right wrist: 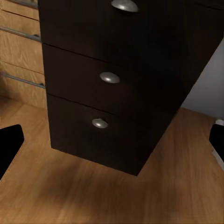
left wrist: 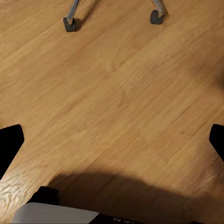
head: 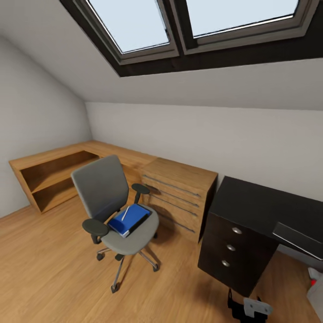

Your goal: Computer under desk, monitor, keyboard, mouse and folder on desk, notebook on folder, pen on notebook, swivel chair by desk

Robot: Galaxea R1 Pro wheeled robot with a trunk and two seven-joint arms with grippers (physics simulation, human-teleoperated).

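Observation:
The grey swivel chair (head: 107, 197) stands on the wood floor left of centre, away from the desk. On its seat lies the blue folder (head: 132, 220) with the slim white pen (head: 125, 212) on top; I cannot make out the notebook on it. The black desk (head: 264, 204) with its drawer block (head: 231, 246) is at the right. A slim silver-edged keyboard (head: 297, 237) pokes in at the desk's front, and the pale computer (head: 316, 294) sits low beneath it. The monitor and mouse are out of view. My right gripper (right wrist: 112, 142) is open facing the drawer block. My left gripper (left wrist: 112, 142) is open over bare floor near two chair castors (left wrist: 70, 23).
A low light-wood drawer and shelf unit (head: 177, 195) runs along the back wall from the left corner to the desk. A sloped ceiling with skylights (head: 134, 22) hangs overhead. Open floor (head: 49, 269) lies in front of the chair.

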